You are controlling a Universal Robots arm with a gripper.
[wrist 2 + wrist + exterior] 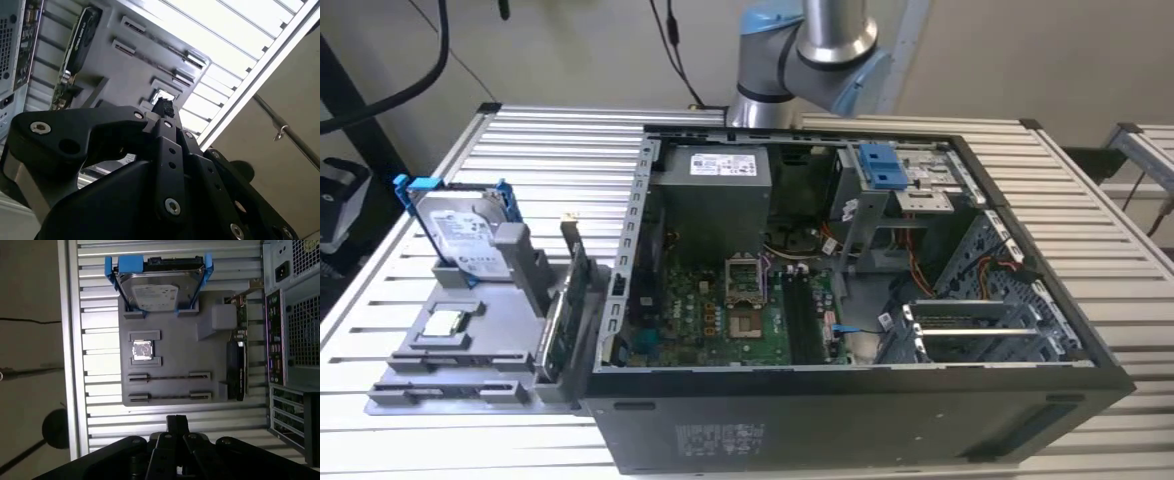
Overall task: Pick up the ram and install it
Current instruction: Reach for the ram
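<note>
Mostly hidden: arm [807, 50]. The exterior view catches one grey and blue joint beyond the computer case [854, 300]; the frame edge cuts off the rest. In the second wrist view black linkage covers much of the tray.

Hard to make out: the ram itself. In the first wrist view two thin dark strips lie on the grey tray [170, 335], each between a pair of end blocks. They read as sticks standing on edge, with no chips discernible. Near ram [169, 396] lies closest to the pincer, just past its tips. Far ram [169, 376] lies one row beyond, parallel. Motherboard [720, 300] slots look empty in the exterior view.

Counts:
- ram strips: two
- hard drive [155, 287] with blue rails: one, at the tray's far end from the pincer
- square processor chip [142, 350]: one, between the drive and the far ram
- green card [236, 370] on edge: one, off to the pincer's side, between the ram strips and the case
- case: one, lid off

Pincer [176, 419]: fingers pressed together, nothing between them. Same in the second wrist view [162, 106].

Pose: wrist aimed down at the slatted table [95, 355]. Tips hang over bare slats just short of the tray's edge, apart from both ram strips. Height above the table unclear.
</note>
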